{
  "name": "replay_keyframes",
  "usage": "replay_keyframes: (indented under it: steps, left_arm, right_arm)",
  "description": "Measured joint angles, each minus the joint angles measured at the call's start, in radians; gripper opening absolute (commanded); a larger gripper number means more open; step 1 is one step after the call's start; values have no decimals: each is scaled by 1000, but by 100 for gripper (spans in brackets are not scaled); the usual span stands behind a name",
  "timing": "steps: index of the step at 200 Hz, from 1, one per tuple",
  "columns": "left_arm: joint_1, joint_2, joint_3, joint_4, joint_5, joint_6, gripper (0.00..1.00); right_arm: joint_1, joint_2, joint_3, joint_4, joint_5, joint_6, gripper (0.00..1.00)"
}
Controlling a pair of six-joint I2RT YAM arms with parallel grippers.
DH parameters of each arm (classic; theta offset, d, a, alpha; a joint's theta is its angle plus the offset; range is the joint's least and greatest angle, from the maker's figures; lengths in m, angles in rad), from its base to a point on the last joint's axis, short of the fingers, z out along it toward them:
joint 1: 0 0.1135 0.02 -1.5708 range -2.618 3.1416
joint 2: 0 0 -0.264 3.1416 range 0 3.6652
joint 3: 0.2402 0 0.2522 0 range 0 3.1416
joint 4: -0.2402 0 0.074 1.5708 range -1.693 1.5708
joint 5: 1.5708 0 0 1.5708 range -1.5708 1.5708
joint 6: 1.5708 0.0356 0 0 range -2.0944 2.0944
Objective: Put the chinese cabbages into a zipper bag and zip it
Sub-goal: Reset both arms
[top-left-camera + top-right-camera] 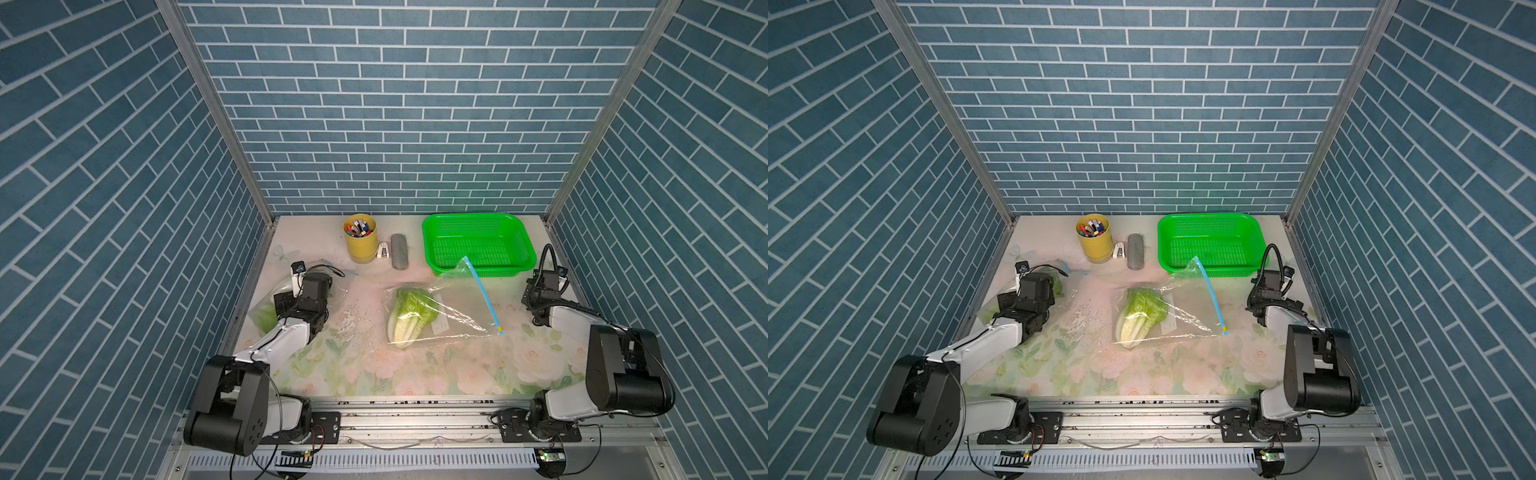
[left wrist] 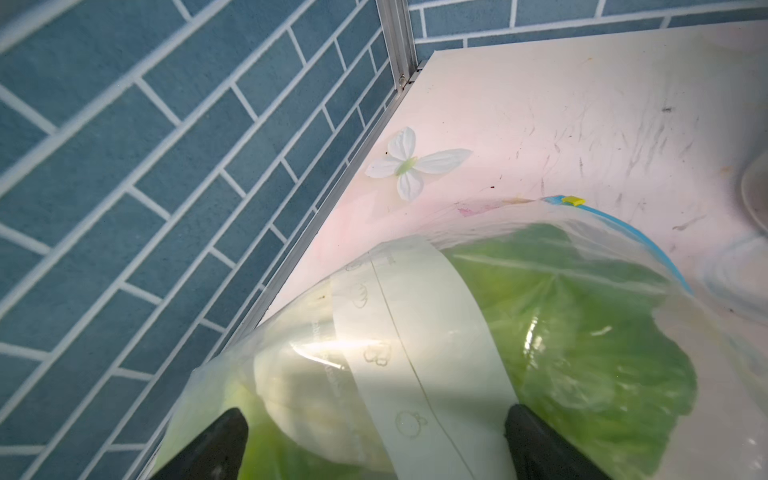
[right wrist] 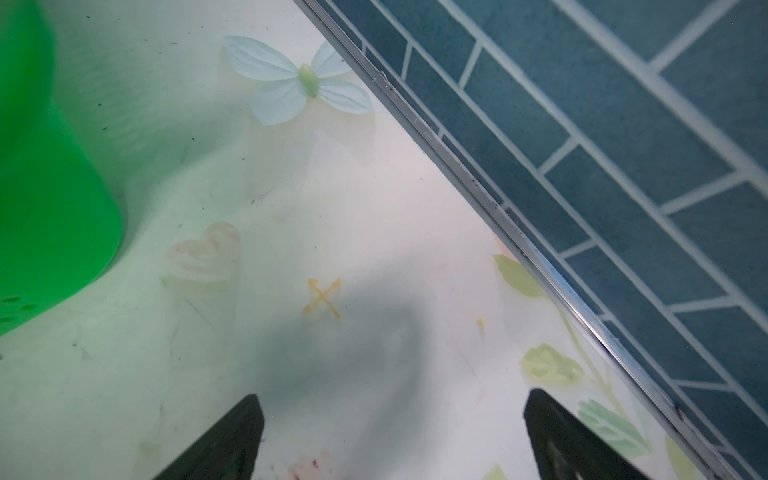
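Inside a clear zipper bag (image 1: 457, 307) in the middle of the table lies one chinese cabbage (image 1: 409, 318), seen in both top views (image 1: 1140, 318). The bag's blue zip strip (image 1: 484, 295) faces right, with a yellow slider (image 1: 501, 332) at its near end. A second zipper bag (image 2: 415, 332) lies by the left wall, partly under my left arm, holding cabbage (image 2: 582, 332) with a white stalk (image 2: 299, 386); how many heads I cannot tell. My left gripper (image 2: 376, 424) hangs open just over that bag. My right gripper (image 3: 392, 405) is open over bare table near the right wall.
A green basket (image 1: 469, 216) stands at the back right, close to my right gripper (image 3: 41, 187). At the back middle are a yellow cup of pens (image 1: 359, 237), a small white stapler (image 1: 383, 251) and a grey case (image 1: 400, 251). Brick-patterned walls close in three sides.
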Motion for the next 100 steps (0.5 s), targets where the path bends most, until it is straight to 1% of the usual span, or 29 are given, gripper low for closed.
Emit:
replay_keyframes:
  steps: [10,30,63,77,100]
  left_arm:
    - [1,27,-19,71,10,18,100]
    - [1,61,-21,151,30,55,99]
    - [2,68,-48,302,58,135,100]
    - [9,68,-98,411,100,172,99]
    - [29,85,-162,523,165,210,99]
  right_arm:
    - [0,1,-21,76,-14,-25,99]
    - [-5,1,-71,222,-51,-71,99]
    - [-9,3,-116,373,-136,-128,99]
    - [-9,3,-163,465,-198,-157,99]
    - [-8,27,-231,583,-279,-198,99]
